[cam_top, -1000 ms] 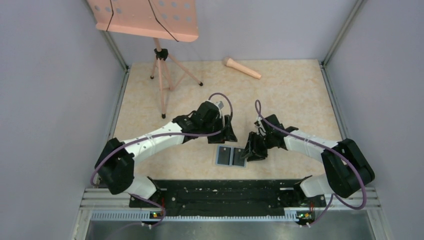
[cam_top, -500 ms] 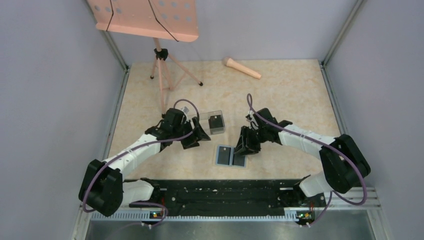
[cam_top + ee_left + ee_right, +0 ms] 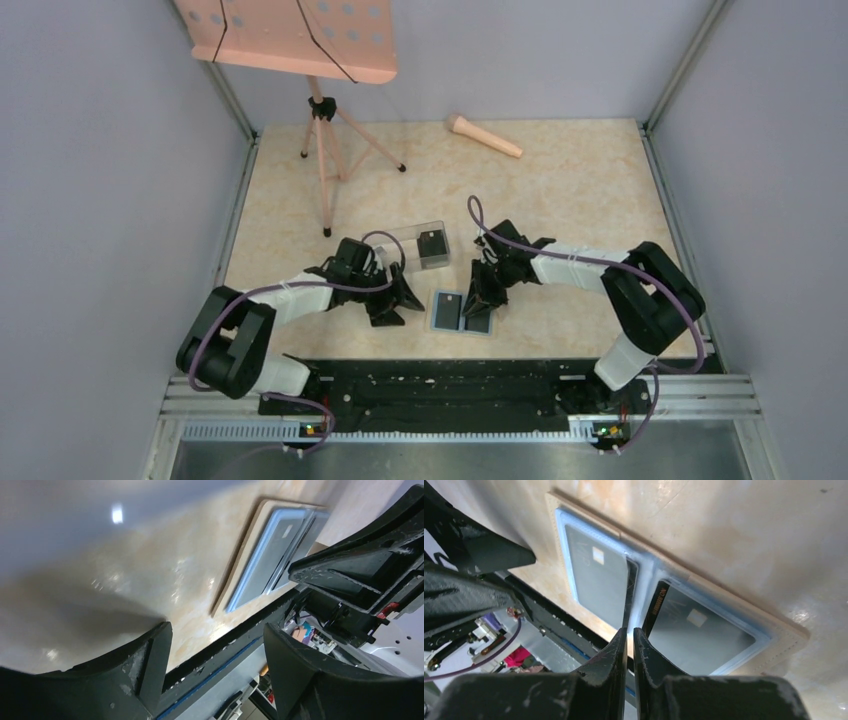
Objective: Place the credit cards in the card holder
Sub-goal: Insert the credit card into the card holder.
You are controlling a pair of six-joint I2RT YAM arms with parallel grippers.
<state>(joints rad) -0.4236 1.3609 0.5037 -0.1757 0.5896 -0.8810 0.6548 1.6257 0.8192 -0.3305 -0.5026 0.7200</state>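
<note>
At counter [image 3: 560, 200] near edge, we see right gripper [image 3: 630, 632] shut, empty, over card holder [image 3: 462, 312]; could snag, shove unpinned holder; left gripper [image 3: 215, 630] spread, empty.

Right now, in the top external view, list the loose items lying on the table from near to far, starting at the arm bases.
card holder → clear plastic box → microphone. The music stand is left out, because its legs span the same depth as the box and the microphone.
</note>
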